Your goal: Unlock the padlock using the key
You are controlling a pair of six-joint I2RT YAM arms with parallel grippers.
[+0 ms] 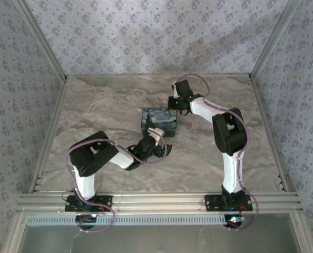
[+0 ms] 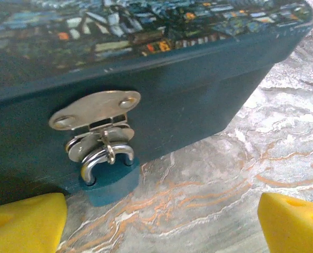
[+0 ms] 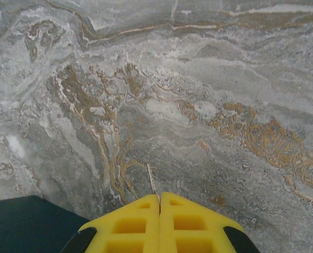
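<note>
- Yellow fingertips (image 2: 25,224) of the left gripper (image 2: 159,224) sit at the bottom corners of the left wrist view. They are spread wide and released, with bare marble table (image 2: 235,174) between them.
- Just beyond that gap the padlock (image 2: 111,183) hangs by its silver shackle (image 2: 93,161) from a metal hasp (image 2: 96,112) on the box (image 2: 198,89) wall. Its teal body is down at the box's bottom edge; whether it rests on the table I cannot tell.
- Right of the padlock the wall runs to a rounded corner, with open table alongside.
- On the right wrist view the right gripper (image 3: 159,203) is clenched, its fingers flat together. The thin pale blade of the key (image 3: 151,185) pokes out of the seam over clear marble. A dark teal surface (image 3: 19,224) cuts the lower left corner.
- From above, the left gripper is at the box's near side and the right gripper is by its far right corner. Free table reaches to the patterned walls (image 1: 146,31) on the left, right and far sides.
</note>
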